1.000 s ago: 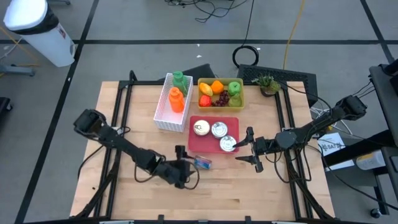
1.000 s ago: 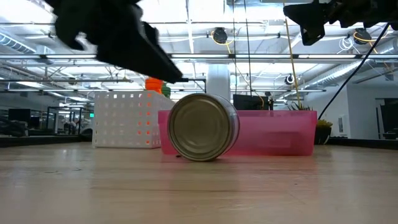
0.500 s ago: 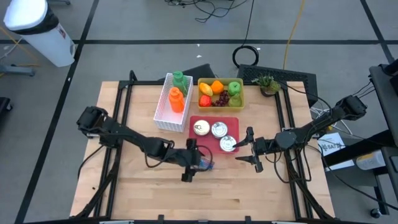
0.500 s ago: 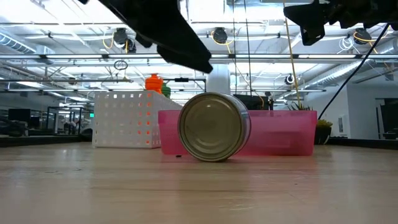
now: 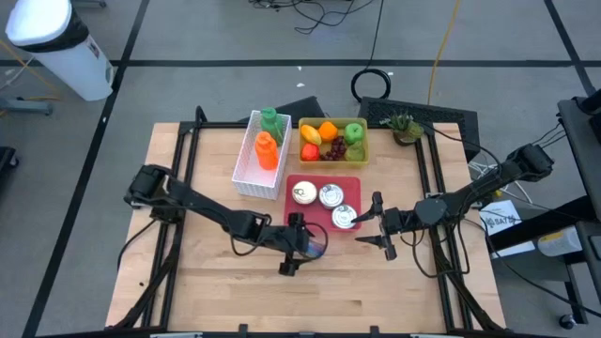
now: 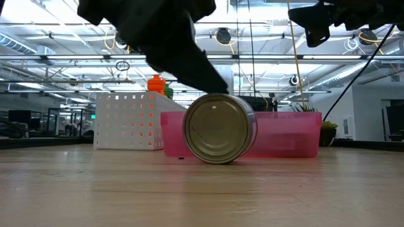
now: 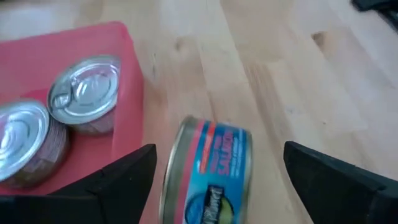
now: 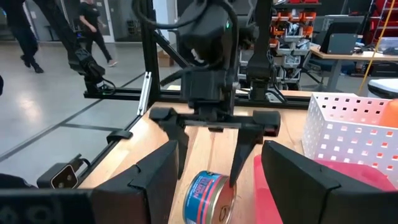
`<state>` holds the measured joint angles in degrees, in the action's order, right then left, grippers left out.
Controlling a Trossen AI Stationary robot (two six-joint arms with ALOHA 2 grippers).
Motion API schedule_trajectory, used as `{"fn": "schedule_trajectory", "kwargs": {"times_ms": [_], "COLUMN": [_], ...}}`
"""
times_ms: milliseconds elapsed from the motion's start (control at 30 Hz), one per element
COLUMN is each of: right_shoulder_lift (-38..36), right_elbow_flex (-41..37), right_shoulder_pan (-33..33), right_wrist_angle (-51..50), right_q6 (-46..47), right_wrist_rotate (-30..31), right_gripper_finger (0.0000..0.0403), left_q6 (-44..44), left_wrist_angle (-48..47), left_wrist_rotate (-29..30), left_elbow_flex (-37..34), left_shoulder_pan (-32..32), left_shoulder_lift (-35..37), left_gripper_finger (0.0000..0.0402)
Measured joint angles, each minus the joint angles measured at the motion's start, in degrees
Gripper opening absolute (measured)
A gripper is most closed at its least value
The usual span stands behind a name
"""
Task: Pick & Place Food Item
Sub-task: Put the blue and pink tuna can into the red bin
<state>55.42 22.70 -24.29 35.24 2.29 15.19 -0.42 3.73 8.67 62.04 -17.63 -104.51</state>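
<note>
A tin can with a blue and red label [image 5: 312, 246] [image 7: 208, 168] lies on its side on the wood, just near of the red tray [image 5: 352, 183]. Its round end [image 6: 219, 129] faces the low camera. My left gripper [image 5: 290, 245] [image 7: 219, 151] is open and low over the can, one finger off each flat end, with a gap showing on both sides. The right wrist view shows it the same way [image 8: 209, 163]. My right gripper [image 5: 383, 226] [image 8: 219, 152] hangs open to the right of the tray, above the table.
Three upright cans [image 5: 329, 195] stand in the red tray. Behind it sit a yellow-green bin of fruit [image 5: 332, 141] and a white basket with orange and green bottles [image 5: 262, 155]. Bare wood stretches toward the near edge. People walk in the room beyond [image 8: 93, 25].
My left gripper has moved toward the table's right and turned, coming over the can with its fingers spread at the can's two ends. The can has rolled a little toward the right. My right arm has kept still.
</note>
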Motion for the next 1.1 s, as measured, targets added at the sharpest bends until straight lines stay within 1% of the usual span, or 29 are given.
{"fn": "schedule_trajectory", "kwargs": {"times_ms": [200, 400, 467, 567, 767, 800, 867, 967, 1067, 1100], "right_shoulder_lift": [0.0, 0.0, 0.0, 0.0, 0.0, 0.0, 0.0, 0.0, 0.02, 0.02], "right_elbow_flex": [0.0, 0.0, 0.0, 0.0, 0.0, 0.0, 0.0, 0.0, 0.0, 0.0], "right_shoulder_pan": [0.0, 0.0, 0.0, 0.0, 0.0, 0.0, 0.0, 0.0, 0.0, 0.0], "right_wrist_angle": [-0.04, -0.12, -0.13, -0.07, 0.0, -0.01, 0.0, 0.0, -0.1, -0.2], "right_q6": [0.02, 0.02, 0.02, 0.02, 0.03, 0.02, 0.02, 0.02, 0.02, 0.04], "right_wrist_rotate": [-0.01, 0.0, -0.01, -0.01, 0.0, 0.0, -0.01, 0.01, -0.01, 0.01], "right_gripper_finger": [0.0215, 0.0215, 0.0215, 0.0215, 0.0215, 0.0215, 0.0215, 0.0215, 0.0215, 0.0215], "left_q6": [1.19, 0.6, 0.56, 0.45, 0.23, 0.27, 1.1, 2.76, 8.04, 10.94], "left_wrist_angle": [0.03, -0.95, -1.66, -2.34, -2.17, -2.15, -2.14, -2.52, -3.83, -4.55], "left_wrist_rotate": [2.75, 1.96, 1.21, 0.97, 2.35, 2.36, 2.83, 6.04, 12.0, 15.12], "left_elbow_flex": [0.0, 0.0, 0.0, 0.0, 0.0, 0.0, 0.0, -0.1, 0.48, 0.97], "left_shoulder_pan": [0.0, 0.02, 0.02, 0.02, 0.04, 0.04, 0.04, -0.88, -2.52, -3.17], "left_shoulder_lift": [-1.3, -1.28, -1.28, -1.28, -1.28, -1.28, -1.28, -0.43, 2.55, 3.81], "left_gripper_finger": [0.0365, 0.0365, 0.0357, 0.0324, 0.0216, 0.021, 0.021, 0.021, 0.021, 0.021]}}
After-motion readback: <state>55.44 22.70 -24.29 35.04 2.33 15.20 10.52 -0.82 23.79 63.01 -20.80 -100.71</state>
